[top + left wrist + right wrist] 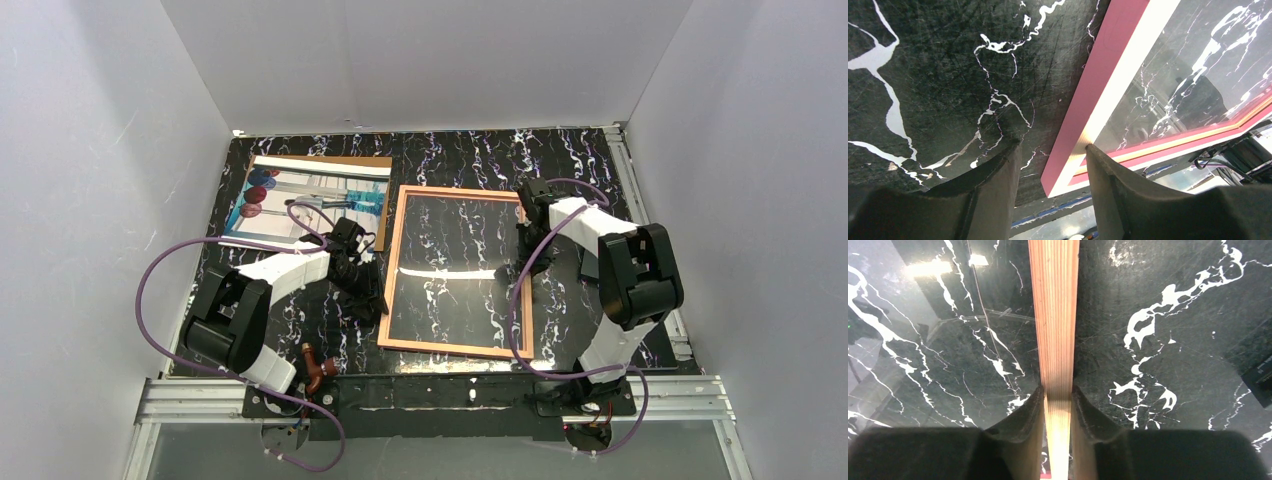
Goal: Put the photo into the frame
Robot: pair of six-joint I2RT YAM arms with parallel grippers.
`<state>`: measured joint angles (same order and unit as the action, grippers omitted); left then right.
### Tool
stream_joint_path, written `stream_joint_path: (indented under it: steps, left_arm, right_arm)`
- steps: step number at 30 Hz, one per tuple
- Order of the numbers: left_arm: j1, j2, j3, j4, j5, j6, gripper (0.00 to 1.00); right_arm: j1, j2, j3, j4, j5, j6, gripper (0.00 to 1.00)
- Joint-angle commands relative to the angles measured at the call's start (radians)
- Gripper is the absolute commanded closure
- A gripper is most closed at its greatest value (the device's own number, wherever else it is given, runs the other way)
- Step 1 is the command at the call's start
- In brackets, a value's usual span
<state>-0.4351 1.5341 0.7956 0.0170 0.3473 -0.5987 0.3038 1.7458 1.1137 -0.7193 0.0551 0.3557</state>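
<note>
The frame point(450, 348) lies mid-table, copper-orange side up, with the marble showing through its clear pane. My right gripper point(524, 262) is shut on its right rail; in the right wrist view the fingers point(1033, 410) clamp the copper rail point(1054, 315) from both sides. My left gripper point(368, 300) is open at the frame's left rail near the front corner; in the left wrist view its fingers point(993, 190) stand either side of the pink edge point(1098, 85). The photo point(310, 200) lies picture side up at the back left, on the brown backing board point(360, 160).
White walls close in the table on three sides. An aluminium rail point(200, 395) runs along the front edge. A small brown object point(315, 368) sits by the left arm's base. A black block point(1260, 380) lies right of the frame.
</note>
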Motion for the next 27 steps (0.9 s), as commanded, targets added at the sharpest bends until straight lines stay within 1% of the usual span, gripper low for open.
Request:
stream_joint_path:
  steps: [1, 3, 8, 14, 17, 22, 25, 27]
  left_arm:
    - [-0.012, 0.032, -0.002, -0.117, -0.021, 0.021, 0.51]
    - [-0.011, 0.029, -0.003, -0.117, -0.022, 0.02, 0.51]
    - [-0.011, 0.031, -0.001, -0.119, -0.022, 0.023, 0.51]
    - [-0.011, 0.027, -0.001, -0.124, -0.025, 0.027, 0.51]
    - [-0.011, 0.023, 0.0, -0.125, -0.025, 0.027, 0.51]
    - [-0.011, 0.022, -0.002, -0.122, -0.021, 0.024, 0.51]
    - [-0.011, 0.026, -0.004, -0.117, -0.016, 0.02, 0.51]
    - [-0.012, 0.03, -0.004, -0.112, -0.013, 0.016, 0.52]
  right_arm:
    - [0.036, 0.044, 0.04, -0.038, 0.101, 0.016, 0.78]
    - [0.049, 0.057, 0.05, -0.048, 0.123, 0.016, 0.79]
    - [0.086, 0.093, 0.083, -0.077, 0.187, 0.009, 0.79]
    - [0.126, 0.123, 0.106, -0.093, 0.24, 0.009, 0.74]
    - [0.143, 0.128, 0.117, -0.087, 0.237, 0.002, 0.63]
    - [0.139, 0.124, 0.157, -0.069, 0.165, -0.007, 0.47]
    - [0.118, 0.099, 0.18, -0.068, 0.112, -0.002, 0.38]
    - [0.097, 0.072, 0.18, -0.06, 0.066, 0.003, 0.34]
